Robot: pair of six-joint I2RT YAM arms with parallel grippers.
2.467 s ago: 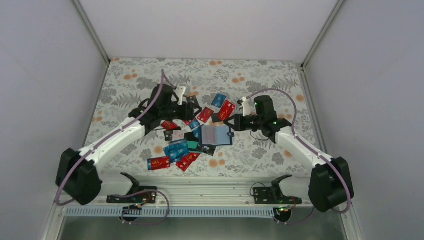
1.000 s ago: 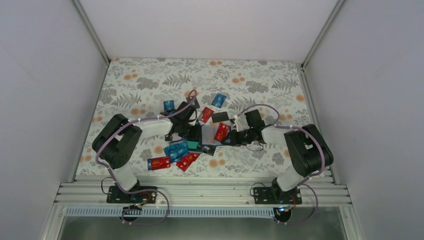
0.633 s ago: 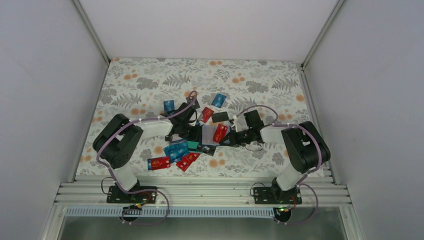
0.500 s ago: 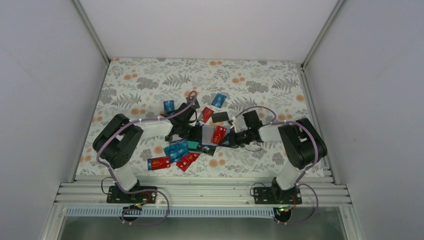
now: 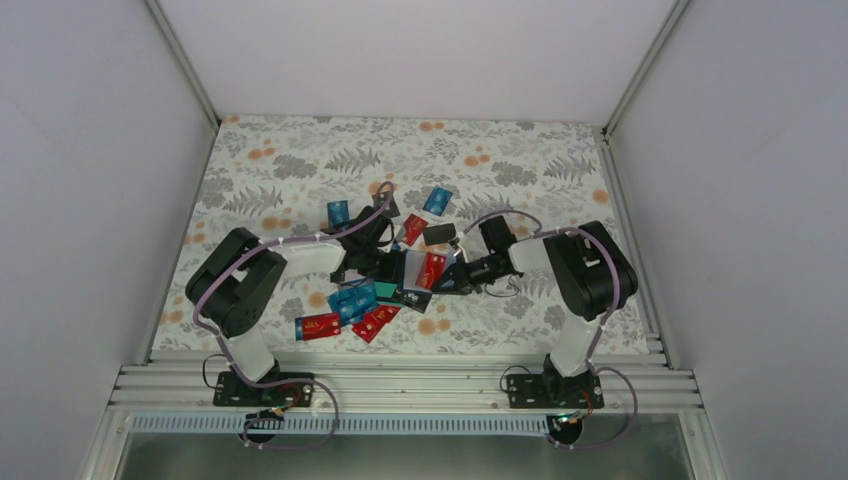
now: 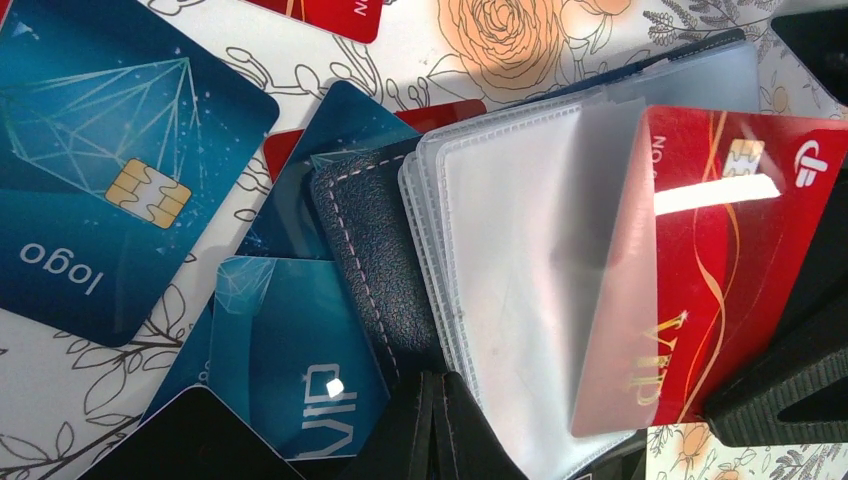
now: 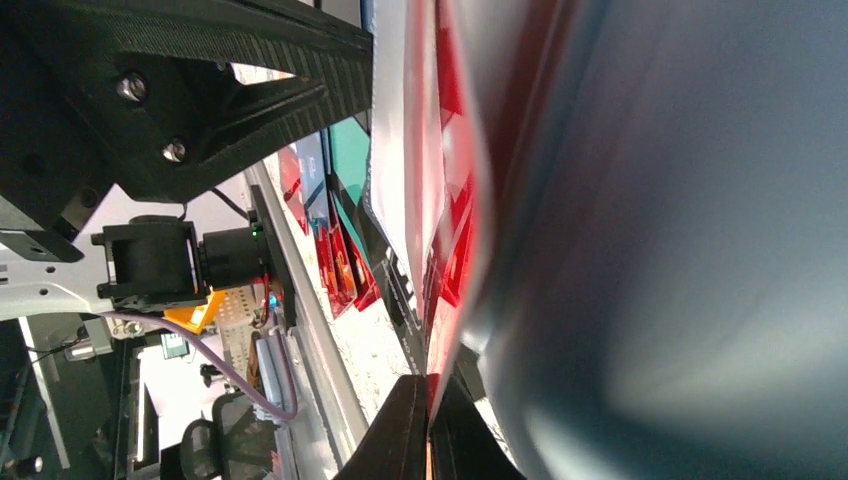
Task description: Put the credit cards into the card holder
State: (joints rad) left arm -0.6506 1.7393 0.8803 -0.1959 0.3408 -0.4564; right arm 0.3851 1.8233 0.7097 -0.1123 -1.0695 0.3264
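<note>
Card holder (image 5: 412,268) open on the floral table (image 5: 300,160), red card (image 6: 720,280) partway in

The red card sat half under one of the holder's clear sleeves, on the side toward the right arm. The right gripper (image 7: 430,420) was clamped on that card's outer edge. The left gripper (image 6: 437,425) was closed too, tips at the holder's edge, though I couldn't tell if it pinched anything. Loose blue cards (image 6: 100,190) lay just beside the holder, with loose red cards (image 5: 320,325) nearer the arm bases.
</note>
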